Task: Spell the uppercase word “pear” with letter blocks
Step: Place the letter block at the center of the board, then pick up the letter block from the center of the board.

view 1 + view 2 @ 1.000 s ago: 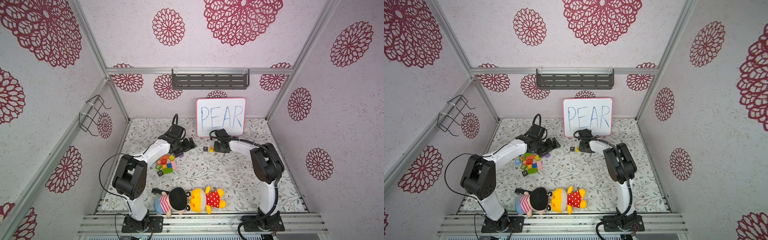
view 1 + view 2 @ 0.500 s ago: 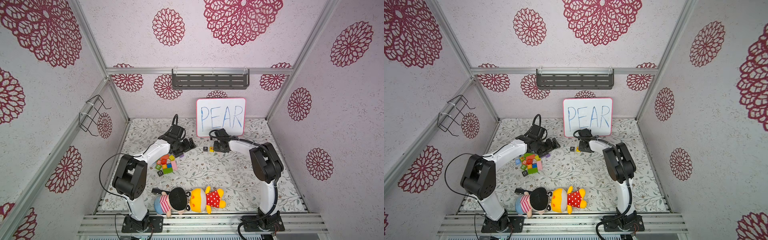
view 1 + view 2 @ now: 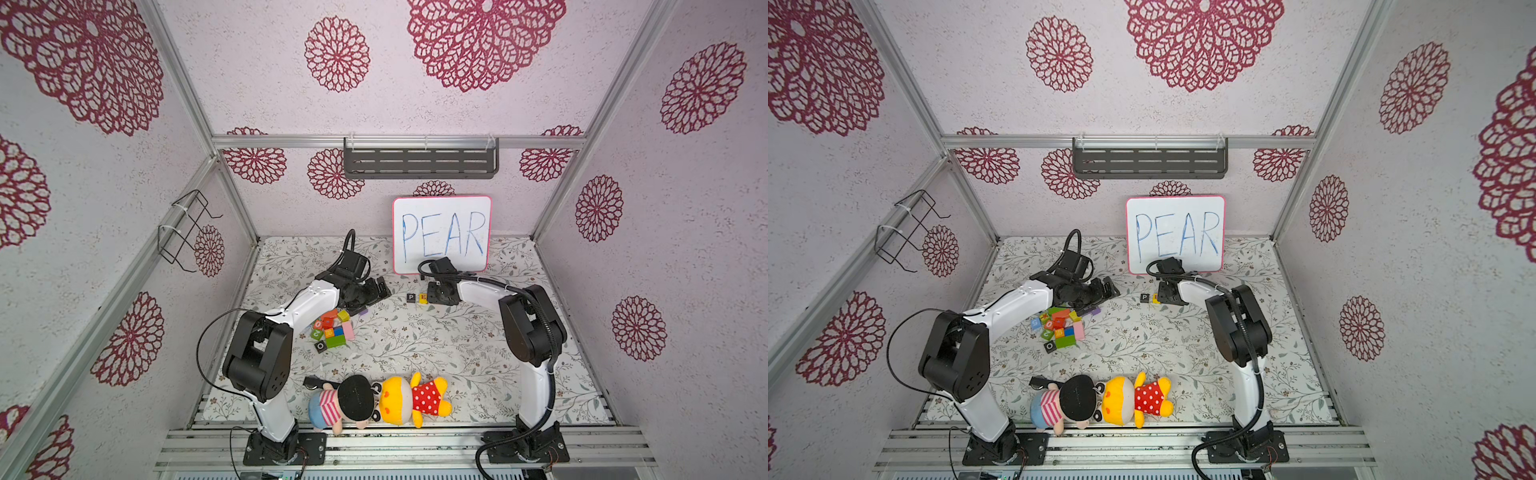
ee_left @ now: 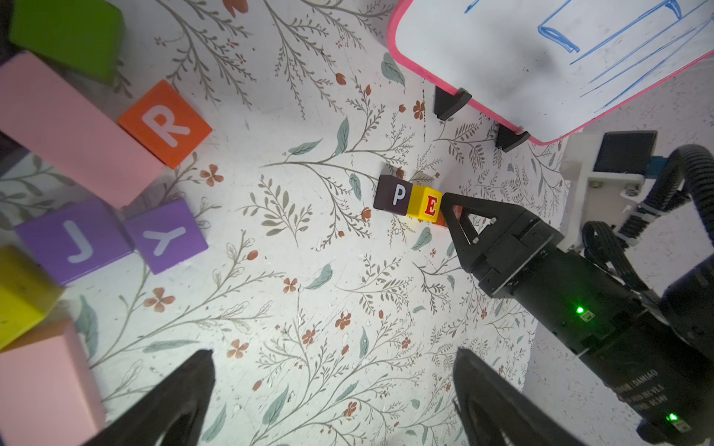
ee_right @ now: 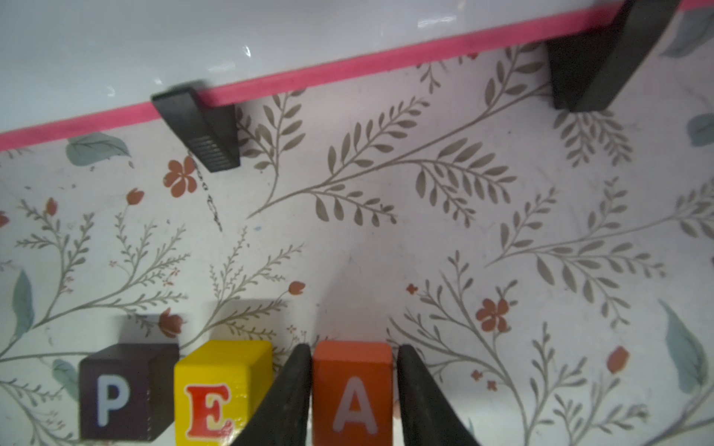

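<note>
Three letter blocks (image 4: pixel 398 195) are standing in one row: one black P (image 5: pixel 116 390), one yellow E (image 5: pixel 216 397), one orange-red A (image 5: pixel 353 394). One orange-red R (image 4: pixel 164 123) is lying elsewhere, near two purple ones, a J cube (image 4: pixel 73 241) and a Y cube (image 4: pixel 164 235). One black O cube (image 3: pixel 320 346) is sitting by the heap (image 3: pixel 334 330). One whiteboard (image 3: pixel 440 232) is standing, and two plush toys are lying: a striped doll (image 3: pixel 328 409) and a yellow doll (image 3: pixel 399 403)

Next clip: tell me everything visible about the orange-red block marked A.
The orange-red A block is a small painted cube, wooden-looking, with an upright white capital A. It stands on the floral tabletop, third in line after the black P cube and yellow E cube, between the fingers of the right gripper; whether they press it is unclear.
</note>
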Motion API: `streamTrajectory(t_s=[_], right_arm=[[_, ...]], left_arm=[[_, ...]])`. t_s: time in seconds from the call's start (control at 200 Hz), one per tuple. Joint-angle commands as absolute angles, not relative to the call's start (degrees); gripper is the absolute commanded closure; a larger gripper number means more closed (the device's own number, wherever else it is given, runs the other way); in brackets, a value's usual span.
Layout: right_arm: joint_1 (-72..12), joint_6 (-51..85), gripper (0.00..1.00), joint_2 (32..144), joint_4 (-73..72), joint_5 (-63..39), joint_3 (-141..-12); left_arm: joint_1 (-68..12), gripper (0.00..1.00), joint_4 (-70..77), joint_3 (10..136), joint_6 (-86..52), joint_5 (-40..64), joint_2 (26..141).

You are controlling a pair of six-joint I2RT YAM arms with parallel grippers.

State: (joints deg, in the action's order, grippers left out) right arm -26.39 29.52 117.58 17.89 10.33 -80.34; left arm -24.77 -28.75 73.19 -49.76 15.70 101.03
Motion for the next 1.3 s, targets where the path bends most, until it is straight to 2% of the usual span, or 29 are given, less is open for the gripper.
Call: streamTrajectory(t_s=[0.0,0.3,0.625,0.771,1.021,1.296], right_arm=[[-26.0,28.6,0.59,115.2,19.8,11.4,-82.8],[-26.8,28.8,0.55,110.8,20.6,10.5,-81.6],[-35.9,29.1,0.53,111.4,19.9,9.2,-83.7],[-39.6,24.8,0.5,116.3,18.6,6.0,-90.4],[-42.2,18.6,0.41,130.2,22.3,2.9,-109.5],[-42.9,17.2,0.4,141.7,25.4,-0.9,-125.1]], left_arm=[[-25.0,0.01,-27.6,72.0,-50.6,14.8,97.9],[-24.7,0.02,-28.5,66.3,-50.3,12.9,90.1],[-19.3,0.02,-29.0,56.7,-50.2,14.3,82.7],[-15.9,0.02,-29.3,54.9,-49.0,16.3,80.7],[-12.0,0.02,-31.0,52.6,-47.4,17.5,77.6],[-10.0,0.02,-31.2,52.1,-46.5,18.6,77.5]])
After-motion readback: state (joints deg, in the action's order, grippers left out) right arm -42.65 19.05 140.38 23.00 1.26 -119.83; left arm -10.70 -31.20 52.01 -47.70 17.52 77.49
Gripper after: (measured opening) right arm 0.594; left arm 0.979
